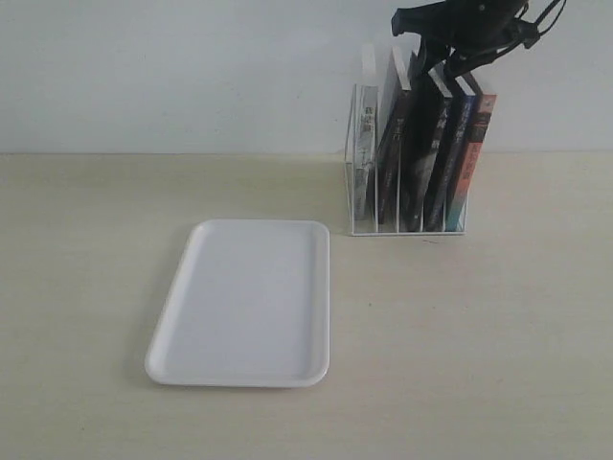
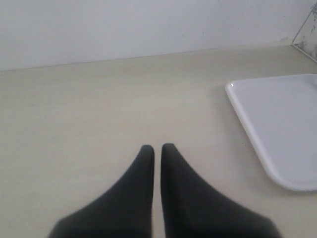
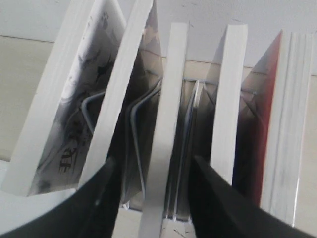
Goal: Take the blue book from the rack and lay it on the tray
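The white wire rack [image 1: 362,228] stands at the back right and holds several upright books. The blue book [image 1: 452,163] shows its dark blue spine second from the right, next to the red-and-teal spine [image 1: 476,163]. My right gripper [image 1: 452,65] hangs just above the book tops. In the right wrist view it [image 3: 151,161] is open, with its fingers [image 3: 208,193] on either side of the middle book's white page edge [image 3: 168,124]; I cannot tell that book's cover colour. The white tray [image 1: 244,302] lies flat to the rack's front left. My left gripper [image 2: 157,147] is shut on nothing, held up above the table.
A white-spined book [image 1: 365,158] and black-spined books [image 1: 395,149] fill the rack's left slots. A pale wall rises right behind the rack. The table is light wood. A corner of the rack [image 2: 308,32] shows in the left wrist view.
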Robot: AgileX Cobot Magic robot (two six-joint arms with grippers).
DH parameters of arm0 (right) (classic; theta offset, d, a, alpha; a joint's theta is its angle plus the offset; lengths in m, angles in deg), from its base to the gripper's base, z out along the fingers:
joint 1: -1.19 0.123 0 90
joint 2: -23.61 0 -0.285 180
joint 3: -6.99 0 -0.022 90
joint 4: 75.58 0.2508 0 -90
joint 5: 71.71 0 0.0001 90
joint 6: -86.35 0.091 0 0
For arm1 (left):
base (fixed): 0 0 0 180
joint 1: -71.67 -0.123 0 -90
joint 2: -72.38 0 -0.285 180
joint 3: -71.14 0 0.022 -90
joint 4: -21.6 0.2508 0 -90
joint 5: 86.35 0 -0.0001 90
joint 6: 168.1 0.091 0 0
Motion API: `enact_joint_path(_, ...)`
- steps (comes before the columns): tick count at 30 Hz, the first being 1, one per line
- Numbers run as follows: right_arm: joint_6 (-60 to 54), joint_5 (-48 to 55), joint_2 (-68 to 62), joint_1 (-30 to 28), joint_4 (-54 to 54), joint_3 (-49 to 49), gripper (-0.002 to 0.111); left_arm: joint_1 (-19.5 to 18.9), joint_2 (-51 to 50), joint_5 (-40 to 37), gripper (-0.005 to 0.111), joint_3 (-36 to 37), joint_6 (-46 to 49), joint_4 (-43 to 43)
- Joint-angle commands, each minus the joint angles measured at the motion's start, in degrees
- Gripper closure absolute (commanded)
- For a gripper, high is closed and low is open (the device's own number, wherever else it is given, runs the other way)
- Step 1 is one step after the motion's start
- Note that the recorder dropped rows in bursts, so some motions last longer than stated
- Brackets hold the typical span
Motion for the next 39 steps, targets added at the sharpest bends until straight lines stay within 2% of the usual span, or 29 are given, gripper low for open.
enact_joint_path(1, 0.0, -0.1, 2.1, 0.0, -0.2, -0.6, 0.065, -0.1, 0.2, 0.9, 0.102, -0.2, 0.2, -0.1)
enact_joint_path(9, 1.7, -0.1, 6.4, 0.0, -8.2, -0.6, 0.065, -0.1, 0.2, 0.9, 0.102, -0.2, 0.2, -0.1)
enact_joint_path(39, 1.4, -1.9, -0.4, 0.0, -7.7, -0.6, 0.065, -0.1, 0.2, 0.9, 0.102, -0.2, 0.2, -0.1)
